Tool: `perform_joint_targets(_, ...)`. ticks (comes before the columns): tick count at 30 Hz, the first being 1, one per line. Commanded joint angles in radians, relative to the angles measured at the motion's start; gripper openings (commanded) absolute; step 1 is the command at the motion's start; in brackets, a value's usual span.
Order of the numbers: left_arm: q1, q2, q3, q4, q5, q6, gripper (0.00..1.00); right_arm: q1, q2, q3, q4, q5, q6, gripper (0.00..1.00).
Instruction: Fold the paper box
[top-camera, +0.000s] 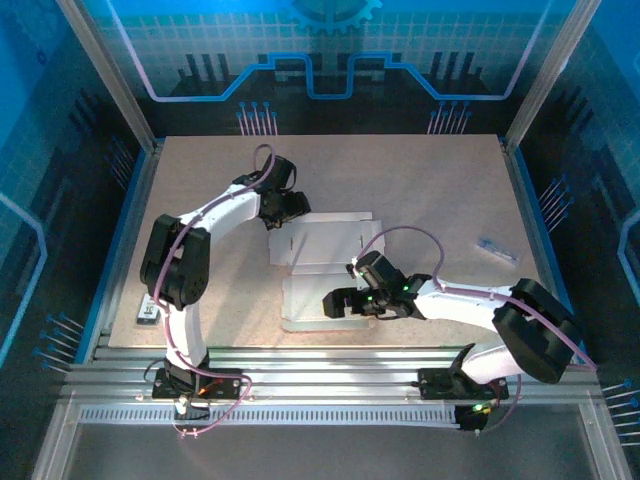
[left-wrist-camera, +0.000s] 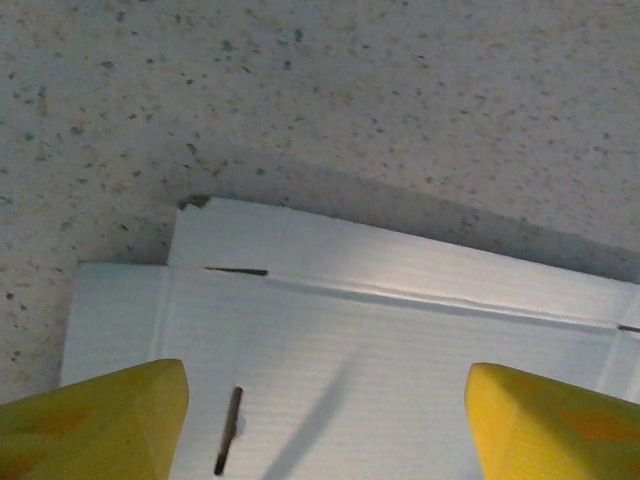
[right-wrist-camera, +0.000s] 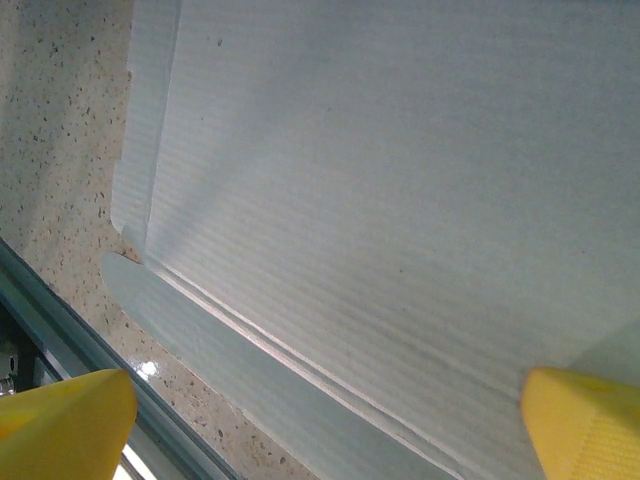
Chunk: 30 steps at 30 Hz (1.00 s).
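Paper box, place: the paper box (top-camera: 315, 250) lies opened out flat near the middle of the table (top-camera: 430, 180), between the two grippers.
Paper box, face: the whitish side is up, and the wrist views show fine ribbed lines across it (right-wrist-camera: 400, 200).
Paper box, creases: straight folds divide it into panels. A narrow flap runs along the far edge and another, glossier strip along the near edge.
Paper box, slots: in the left wrist view (left-wrist-camera: 400, 340) a short dark slot (left-wrist-camera: 228, 430) sits near the left finger, and a thin slit (left-wrist-camera: 237, 271) lies on the fold at the far-left corner.
Left gripper: the left gripper (top-camera: 294, 212) is at the sheet's far-left corner. Its yellow fingers (left-wrist-camera: 100, 420) stand wide apart above the card, holding nothing. They do not touch it.
Right gripper: the right gripper (top-camera: 335, 302) is at the near edge, jaws spread fully and empty. One fingertip (right-wrist-camera: 590, 420) is over the card and the other is too, short of the table's edge by the metal rail (right-wrist-camera: 60, 320).
Elsewhere: a small grey card (top-camera: 148, 310) lies at the near-left corner, well apart from the sheet.
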Motion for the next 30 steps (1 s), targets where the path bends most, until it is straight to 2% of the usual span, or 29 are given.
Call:
perform_joint_targets(1, 0.024, 0.043, 0.053, -0.056, -0.036, 0.018, 0.74, 0.016, -0.021, -0.02, -0.028, 0.015, 0.016, 1.0)
perform_joint_targets(21, 0.06, 0.209, 0.188, -0.051, 0.066, 0.117, 0.77, 0.018, -0.032, -0.052, -0.009, 0.019, 0.02, 1.0)
perform_joint_targets(25, 0.06, 0.207, 0.175, 0.0, 0.136, 0.132, 0.77, 0.018, -0.031, -0.055, -0.01, 0.023, 0.017, 1.0)
perform_joint_targets(30, 0.059, 0.173, 0.157, 0.026, 0.146, 0.149, 0.76, 0.017, -0.015, -0.057, 0.006, 0.02, 0.023, 1.0)
